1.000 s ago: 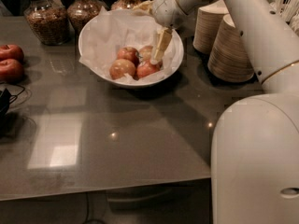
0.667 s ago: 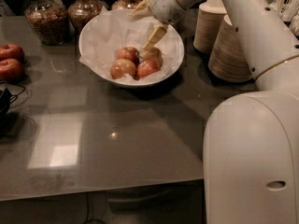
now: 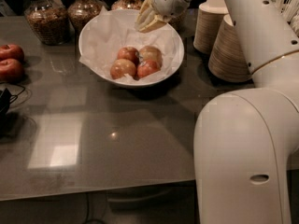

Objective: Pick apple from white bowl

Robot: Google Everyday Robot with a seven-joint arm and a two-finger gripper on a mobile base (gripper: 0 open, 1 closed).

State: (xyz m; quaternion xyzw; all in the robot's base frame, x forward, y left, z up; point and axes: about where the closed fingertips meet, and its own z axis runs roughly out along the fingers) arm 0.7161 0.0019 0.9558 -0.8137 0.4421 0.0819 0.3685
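The gripper (image 3: 150,18) is coming up and back. A moment ago it was dipping low among the fruit; now it is hanging over the far rim of the white bowl (image 3: 140,82), above the crinkled paper lining (image 3: 107,36). It is bringing nothing with it that I can see: four apples are still sitting in the bowl in the same huddle. Whether the gripper is open or closed, I cannot tell from here.

The apple (image 3: 151,53), the dull yellow-tan one with the red blush, is lying at the back right of that huddle. It is touching a redder apple (image 3: 148,68) in front of it and another (image 3: 127,54) just to its left. It is sitting below the gripper and towards the camera, with a clear strip of paper between the two, so there is no contact.

So I am reading the pick as not yet made, and the arm is probably needing another descent onto that back-right apple.
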